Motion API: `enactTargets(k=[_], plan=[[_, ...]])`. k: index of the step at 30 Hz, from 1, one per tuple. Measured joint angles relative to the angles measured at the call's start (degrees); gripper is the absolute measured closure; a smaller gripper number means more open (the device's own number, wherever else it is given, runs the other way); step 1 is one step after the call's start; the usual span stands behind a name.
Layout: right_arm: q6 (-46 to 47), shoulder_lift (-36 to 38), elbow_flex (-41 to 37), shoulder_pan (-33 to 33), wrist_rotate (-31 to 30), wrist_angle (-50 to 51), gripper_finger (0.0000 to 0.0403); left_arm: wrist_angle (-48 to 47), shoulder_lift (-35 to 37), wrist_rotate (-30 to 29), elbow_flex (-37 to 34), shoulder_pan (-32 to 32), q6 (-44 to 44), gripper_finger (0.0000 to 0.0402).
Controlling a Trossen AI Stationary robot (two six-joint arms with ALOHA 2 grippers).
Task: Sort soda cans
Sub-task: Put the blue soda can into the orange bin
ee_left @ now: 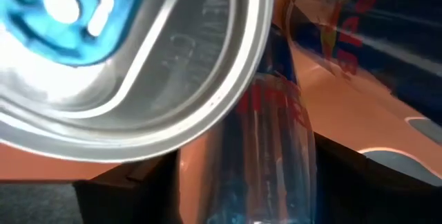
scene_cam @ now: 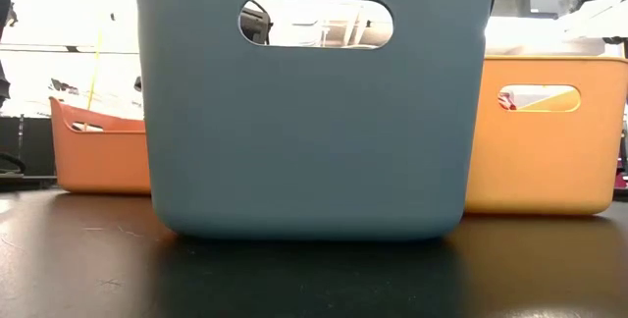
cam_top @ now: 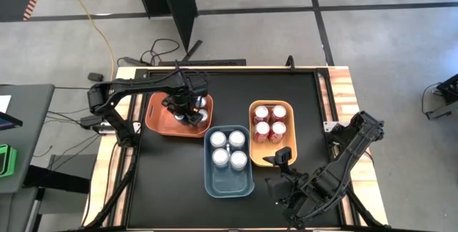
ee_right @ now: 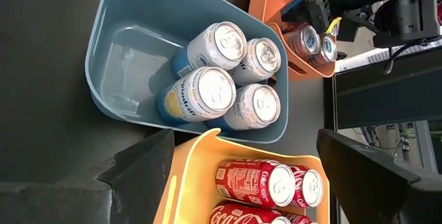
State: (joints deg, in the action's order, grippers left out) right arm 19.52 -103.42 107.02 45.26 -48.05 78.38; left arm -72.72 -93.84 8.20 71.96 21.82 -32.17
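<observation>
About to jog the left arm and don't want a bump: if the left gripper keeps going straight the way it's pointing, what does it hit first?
Likely the blue-tabbed soda can right before the left gripper, inside the orange-red bin; depth is unclear.

- Red cans [ee_right: 259, 181] in the yellow bin [ee_right: 181, 182]: white script "Coca-Cola" along the bodies; small print beside it too fine to read
- Silver-white cans [ee_right: 200, 96] in the blue bin [ee_right: 114, 37]: lettering present, not legible
- Can top [ee_left: 138, 65], left wrist view: embossed letters, unreadable
</observation>
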Motion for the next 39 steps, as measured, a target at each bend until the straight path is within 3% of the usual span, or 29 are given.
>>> enactTargets(k=[11,20,27,39], plan=[[-0.01,0.0,0.0,-0.01,-0.02,0.01,0.0031,0.13,0.0,0.83,0.0,0.0,-0.19,0.0144],[-0.05,0.0,0.0,0.01,0.0,0.01,0.0031,0.11,0.0,1.15,0.0,-0.12,0.01,0.0102],[-0.05,0.0,0.0,-0.01,0.0,0.01,0.0031,0.14,0.0,1.14,0.01,-0.16,0.09,0.0096],[-0.08,0.0,0.0,-0.01,0.0,0.01,0.0031,-3.44,0.22,0.41,5.65,-2.92,2.17,0.0096]])
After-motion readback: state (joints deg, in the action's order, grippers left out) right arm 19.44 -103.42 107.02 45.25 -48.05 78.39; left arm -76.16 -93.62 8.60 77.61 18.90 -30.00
